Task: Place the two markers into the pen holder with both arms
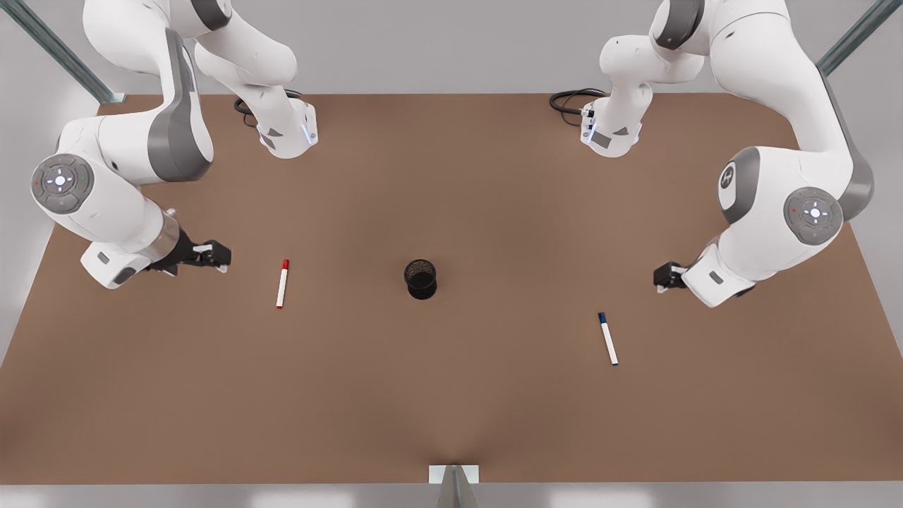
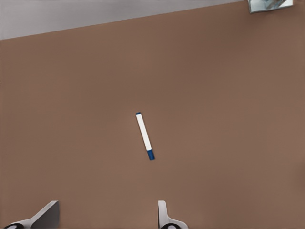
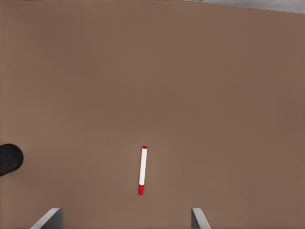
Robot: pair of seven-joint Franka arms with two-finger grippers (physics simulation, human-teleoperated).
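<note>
Both markers lie flat on the brown table: blue marker near the spread left gripper, red marker near the spread right gripper. Between them stands the pen holder, nothing blocking it.

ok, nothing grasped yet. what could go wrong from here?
1. Both markers lie flat on the table. The red marker and blue marker are thin, so open fingers coming down could nudge or roll them instead of pinching.
2. The pen holder is small and light-looking; a tilted marker could catch its rim and tip it.
3. The left gripper and right gripper must both reach that one cup, so they may crowd each other.
</note>
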